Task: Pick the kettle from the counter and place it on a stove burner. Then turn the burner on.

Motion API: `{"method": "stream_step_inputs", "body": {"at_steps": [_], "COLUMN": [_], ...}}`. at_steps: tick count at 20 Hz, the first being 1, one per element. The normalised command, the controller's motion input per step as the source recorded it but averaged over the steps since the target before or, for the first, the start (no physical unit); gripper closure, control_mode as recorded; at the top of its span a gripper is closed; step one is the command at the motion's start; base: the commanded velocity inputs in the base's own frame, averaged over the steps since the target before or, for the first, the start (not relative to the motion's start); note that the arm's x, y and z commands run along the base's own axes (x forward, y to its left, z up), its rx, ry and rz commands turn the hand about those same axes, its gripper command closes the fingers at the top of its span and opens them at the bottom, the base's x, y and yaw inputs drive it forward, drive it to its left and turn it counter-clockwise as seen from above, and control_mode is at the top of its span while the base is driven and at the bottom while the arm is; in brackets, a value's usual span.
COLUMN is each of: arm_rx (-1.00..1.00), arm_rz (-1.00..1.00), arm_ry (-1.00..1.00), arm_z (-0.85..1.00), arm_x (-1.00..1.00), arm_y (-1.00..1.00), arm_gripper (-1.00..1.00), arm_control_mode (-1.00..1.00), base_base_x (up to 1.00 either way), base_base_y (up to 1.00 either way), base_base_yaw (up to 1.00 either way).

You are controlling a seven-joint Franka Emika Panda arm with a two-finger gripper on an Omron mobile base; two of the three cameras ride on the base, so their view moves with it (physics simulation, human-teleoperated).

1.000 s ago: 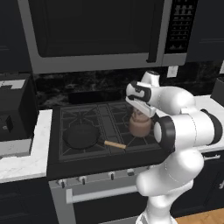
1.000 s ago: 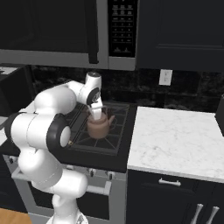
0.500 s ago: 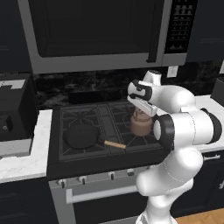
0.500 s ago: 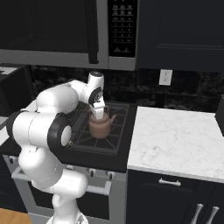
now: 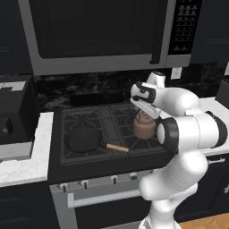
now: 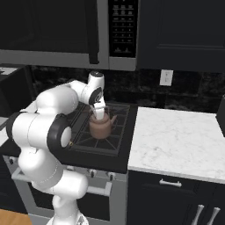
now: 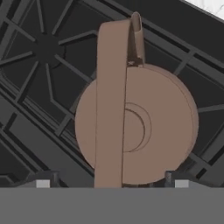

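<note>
The copper-brown kettle (image 5: 144, 129) (image 6: 101, 127) stands upright on the right front stove burner (image 5: 132, 144) (image 6: 86, 139) of the dark cooktop. My gripper (image 5: 145, 114) (image 6: 99, 115) hangs straight down just over it. Looking along the hand, I see the kettle's round lid (image 7: 148, 131) from above, with its arched handle running between my two fingertips (image 7: 43, 183), which stand wide apart: the gripper (image 7: 111, 183) is open and straddles the handle without touching it. The white marble counter (image 6: 176, 140) lies to the right of the stove.
A black frying pan (image 5: 82, 138) with a wooden handle (image 5: 117, 147) sits on the left front grate. Burner knobs (image 5: 98, 181) line the stove's front. A microwave (image 5: 98, 31) hangs above, and a dark appliance (image 5: 13, 116) stands on the left counter.
The kettle stays on the right front grate. The hand has kept its place over the handle, with hardly any visible shift.
</note>
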Motion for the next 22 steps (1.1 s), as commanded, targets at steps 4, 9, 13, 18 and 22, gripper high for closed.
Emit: {"method": "stream_step_inputs", "body": {"at_steps": [4,9,13,18,22], "arm_rx": [0.00,0.00,0.00,0.00,0.00], "arm_rz": [0.00,0.00,0.00,0.00,0.00], "arm_ry": [-0.16,-0.35,-0.41,-0.40,-0.35], "arm_z": [0.24,0.53,0.59,0.47,0.32], "arm_x": [-0.19,-0.50,-0.78,-1.00,-1.00], "arm_y": [0.00,0.00,0.00,-0.27,-0.46], "arm_gripper": [-1.00,-1.00,-1.00,-1.00,-1.00], "arm_control_mode": [-1.00,-1.00,-1.00,-1.00,-1.00], "base_base_x": [0.00,0.00,0.00,0.00,0.00], "base_base_y": [0.00,0.00,0.00,0.00,0.00], "base_base_yaw": [0.00,0.00,0.00,0.00,0.00]}}
